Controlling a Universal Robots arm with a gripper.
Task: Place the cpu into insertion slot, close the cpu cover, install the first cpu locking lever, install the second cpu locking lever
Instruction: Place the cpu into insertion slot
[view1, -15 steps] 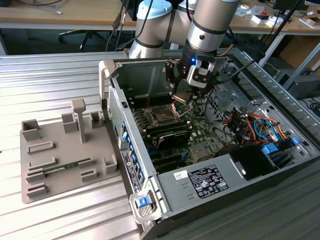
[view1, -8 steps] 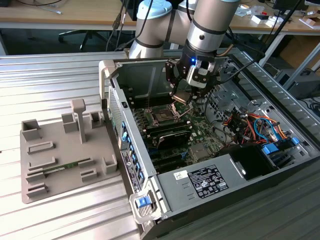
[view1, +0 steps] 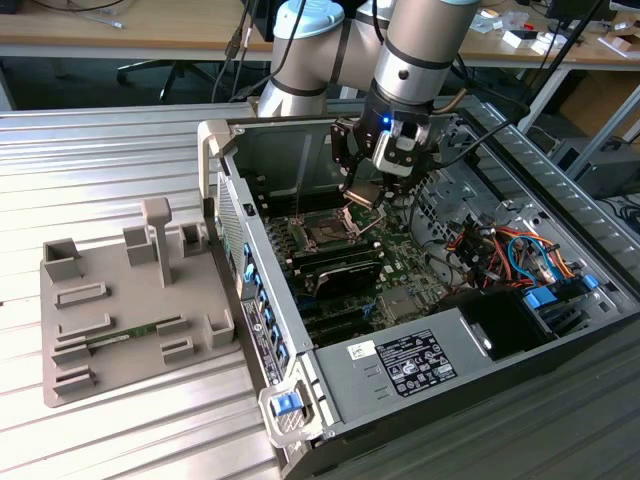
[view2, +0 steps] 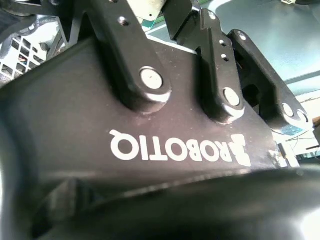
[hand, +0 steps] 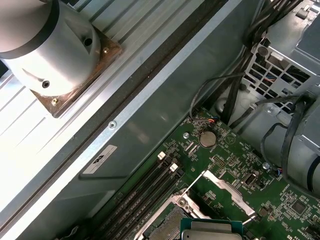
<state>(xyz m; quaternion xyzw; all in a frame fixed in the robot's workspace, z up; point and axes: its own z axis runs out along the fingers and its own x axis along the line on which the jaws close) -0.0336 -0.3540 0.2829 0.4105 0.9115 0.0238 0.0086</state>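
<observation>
In the exterior view my gripper (view1: 362, 192) hangs inside the open computer case, part open around the cpu (view1: 363, 194), a small silvery square held tilted. It sits just above and to the exterior view's right of the insertion slot (view1: 326, 233), a black square socket on the green board. In the first wrist view the cpu (hand: 209, 232) shows its metal top, and the cpu cover (hand: 225, 186) stands open as a thin silver frame with wire levers beside it. The black fingers (view2: 131, 45) show close up in the second wrist view.
The case's grey wall (view1: 290, 150) rises behind the socket. Long black memory slots (hand: 142, 197) run beside it. A white-labelled grey box (view1: 410, 362) and coloured cables (view1: 500, 250) lie at the exterior view's right. A grey fixture tray (view1: 120, 300) sits outside the case.
</observation>
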